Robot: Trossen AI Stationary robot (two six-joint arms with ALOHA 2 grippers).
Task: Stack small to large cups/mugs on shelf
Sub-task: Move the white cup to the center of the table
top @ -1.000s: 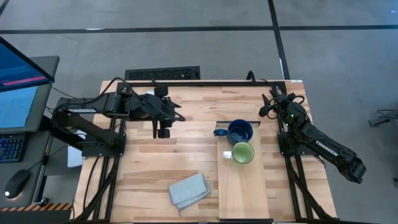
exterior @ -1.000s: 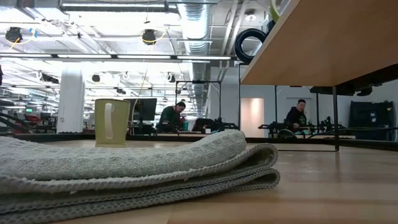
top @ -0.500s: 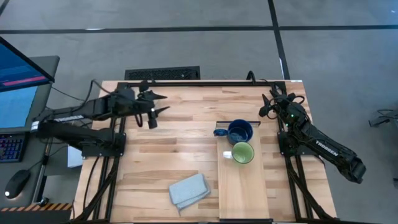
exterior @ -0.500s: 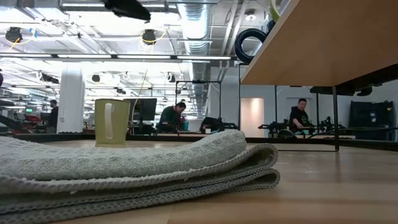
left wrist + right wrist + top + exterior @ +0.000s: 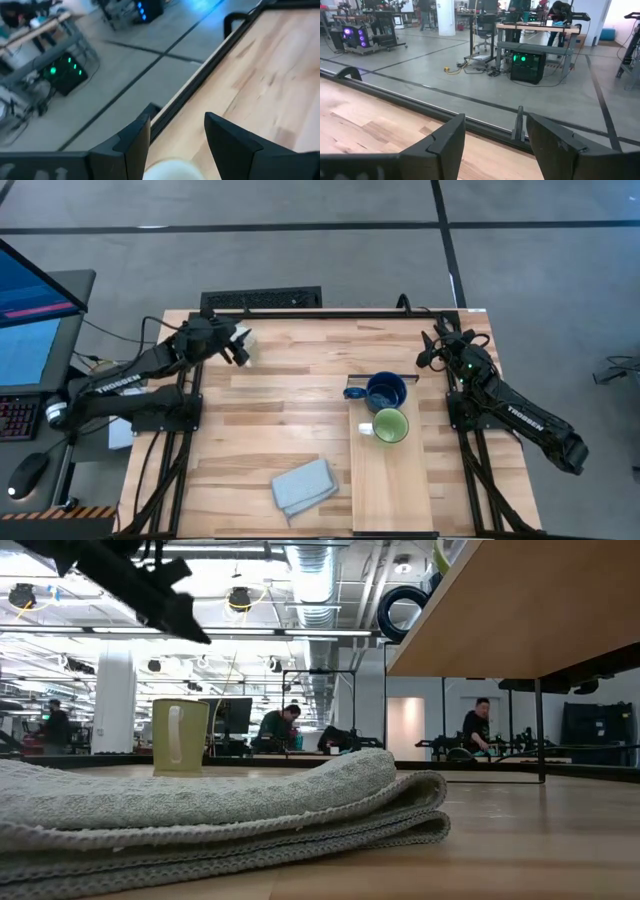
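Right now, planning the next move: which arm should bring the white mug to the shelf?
Left. The left gripper is open and near the white mug; the right gripper sits open and empty at the table's far right corner.

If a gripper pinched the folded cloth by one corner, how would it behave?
The folded cloth looks soft and layered in the low view, so it would probably droop and unfold rather than lift flat. Its looped weave suggests decent grip. Pushed, it would likely bunch, not slide cleanly.
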